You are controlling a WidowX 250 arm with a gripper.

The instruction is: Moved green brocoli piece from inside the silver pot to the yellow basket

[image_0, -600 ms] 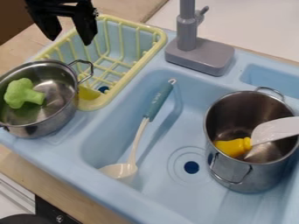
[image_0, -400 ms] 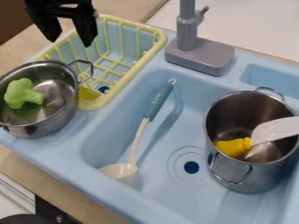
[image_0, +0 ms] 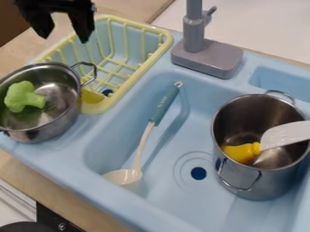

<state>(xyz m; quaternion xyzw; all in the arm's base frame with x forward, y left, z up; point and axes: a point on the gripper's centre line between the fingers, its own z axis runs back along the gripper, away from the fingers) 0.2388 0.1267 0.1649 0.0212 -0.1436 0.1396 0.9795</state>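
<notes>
The black gripper (image_0: 65,39) hangs at the upper left, above the back left edge of the yellow basket (image_0: 158,47), its two fingers apart with nothing between them. Green broccoli (image_0: 23,96) lies in the left part of the silver pot (image_0: 50,132) at the left edge, below the gripper in the view. That pot stands against the basket's front left side and hides part of it. Inside the basket, at its near end, is a yellow piece (image_0: 91,95), partly hidden by the pot.
A taller metal pot (image_0: 257,188) holding a yellow and white utensil (image_0: 243,152) stands in the right of the blue sink (image_0: 191,204). A ladle with a teal handle (image_0: 165,105) lies in the sink's middle. The grey faucet (image_0: 207,57) rises behind the basin.
The gripper has shifted a little left and up, still with its fingers apart. Broccoli, pots and basket have stayed where they were.
</notes>
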